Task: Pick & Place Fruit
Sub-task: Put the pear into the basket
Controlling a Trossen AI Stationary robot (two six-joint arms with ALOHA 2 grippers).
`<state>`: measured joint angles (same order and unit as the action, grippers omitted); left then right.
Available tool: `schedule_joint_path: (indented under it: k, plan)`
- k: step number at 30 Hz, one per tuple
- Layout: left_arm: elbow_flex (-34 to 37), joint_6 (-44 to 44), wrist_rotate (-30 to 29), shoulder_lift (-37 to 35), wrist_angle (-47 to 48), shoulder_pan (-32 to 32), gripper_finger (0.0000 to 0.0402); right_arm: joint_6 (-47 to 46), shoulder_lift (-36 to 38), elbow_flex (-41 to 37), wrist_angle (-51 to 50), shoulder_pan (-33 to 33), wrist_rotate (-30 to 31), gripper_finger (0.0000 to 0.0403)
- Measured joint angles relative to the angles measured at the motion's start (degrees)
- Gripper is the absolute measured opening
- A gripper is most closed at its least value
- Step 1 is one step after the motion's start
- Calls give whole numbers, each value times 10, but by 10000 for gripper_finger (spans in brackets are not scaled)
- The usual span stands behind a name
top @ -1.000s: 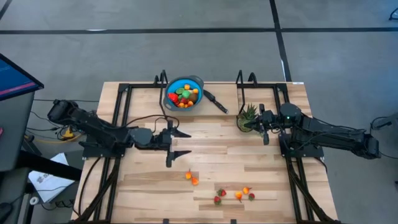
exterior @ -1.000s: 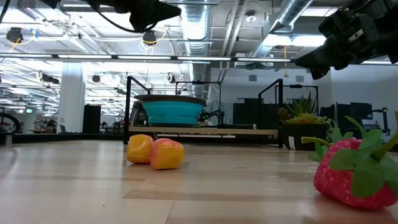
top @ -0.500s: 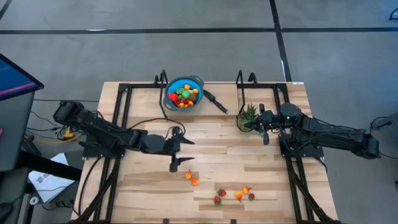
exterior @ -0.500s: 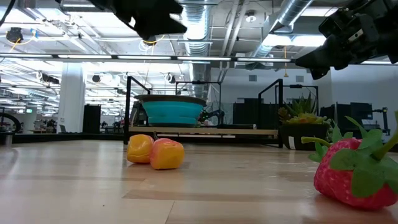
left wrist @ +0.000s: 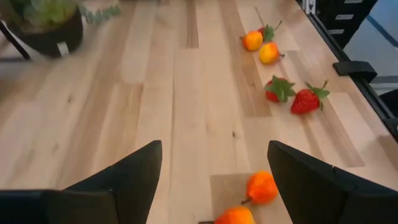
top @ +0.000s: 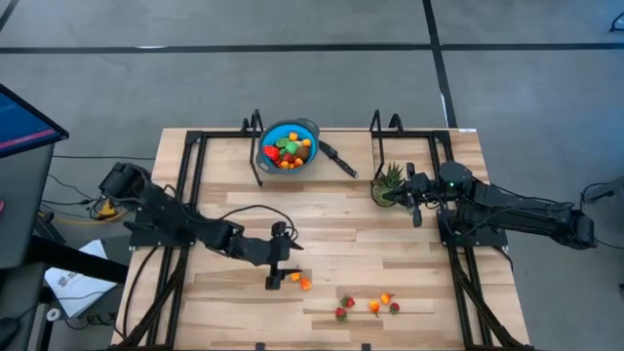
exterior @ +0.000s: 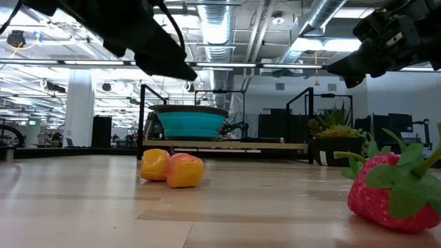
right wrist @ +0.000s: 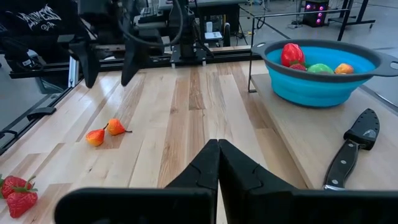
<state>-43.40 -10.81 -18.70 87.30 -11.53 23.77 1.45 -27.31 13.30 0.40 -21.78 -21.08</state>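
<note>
The left claw (top: 277,269) hangs wide open beside two orange pieces (left wrist: 249,199) on the table (top: 341,244). They look light, smooth, probably hard; pinch one across its round body. The right claw (right wrist: 218,163) waits shut.

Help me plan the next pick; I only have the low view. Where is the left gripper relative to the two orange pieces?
Observer: The left gripper is open, right beside the two orange pieces and facing them.
Operator: Is there fruit on the table besides those and the strawberry in front of me?
Observer: There is a cluster of four: two strawberries and two more orange fruits.
Operator: And the right gripper?
Observer: The right gripper is shut, waiting by the plant.
</note>
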Motion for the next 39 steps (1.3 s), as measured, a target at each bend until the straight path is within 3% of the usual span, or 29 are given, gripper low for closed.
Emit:
schedule_joint_path:
  k: [10, 39]
  plan:
    - [0, -36, -1, 33, 0, 3, 285, 0, 0, 0, 0, 0, 0, 0]
    - [0, -31, 0, 31, 36, 6, 285, 6, 0, 0, 0, 0, 0, 0]
